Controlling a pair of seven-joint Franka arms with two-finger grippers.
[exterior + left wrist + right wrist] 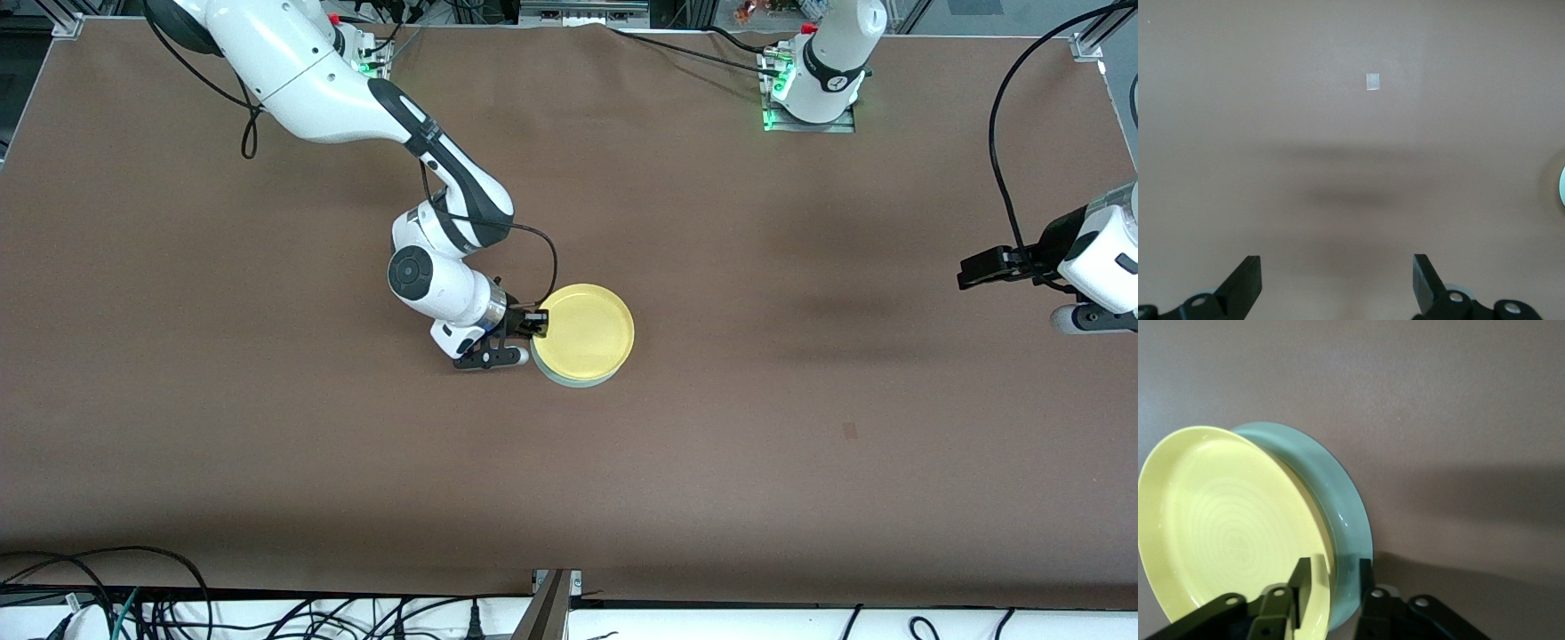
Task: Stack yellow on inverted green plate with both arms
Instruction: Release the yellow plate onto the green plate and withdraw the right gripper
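The yellow plate [587, 331] lies upright on the inverted pale green plate [582, 383], whose rim shows only under the yellow plate's edge nearer the front camera. My right gripper [524, 338] is at the stack's edge toward the right arm's end of the table. In the right wrist view, one of its fingers [1301, 577] is inside the yellow plate [1225, 527] against its rim. The other stands outside the green plate's [1338, 500] rim, with a gap to the yellow rim. My left gripper [1338, 280] waits open and empty over bare table at the left arm's end [978, 267].
The brown table [800, 498] carries a small pale mark [849, 431], which also shows in the left wrist view [1372, 81]. Cables run along the table's edge nearest the front camera [133, 596]. The green plate's edge shows in the left wrist view [1562, 185].
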